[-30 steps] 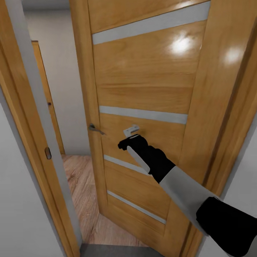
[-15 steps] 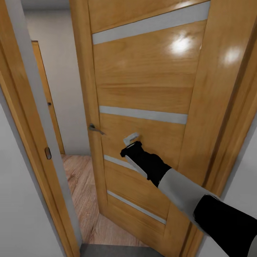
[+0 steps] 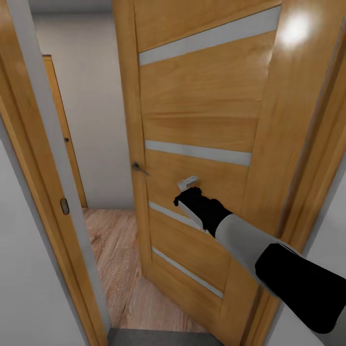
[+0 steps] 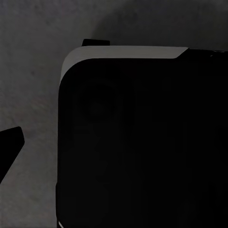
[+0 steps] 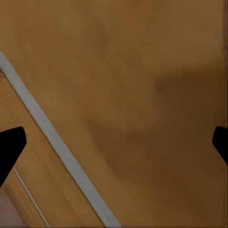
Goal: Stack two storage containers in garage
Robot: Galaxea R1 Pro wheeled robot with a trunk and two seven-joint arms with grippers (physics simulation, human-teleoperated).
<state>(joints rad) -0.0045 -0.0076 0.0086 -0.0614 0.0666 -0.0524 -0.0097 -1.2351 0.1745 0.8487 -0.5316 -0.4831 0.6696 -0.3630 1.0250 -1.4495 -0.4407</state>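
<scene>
Transit step: right hand [image 3: 188,183] is pressed against the wooden door [image 3: 202,120], fingers spread and holding nothing, pushing it wider. Left hand is open and empty. Containers not in sight here. Plank floor [image 3: 113,240] lies beyond; next, drive the base through the gap.

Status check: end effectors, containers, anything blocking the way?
Right end effector open, empty, against the glossy wooden door with grey stripes. Left end effector open, empty. No containers visible. Door partly open, gap narrow.
</scene>
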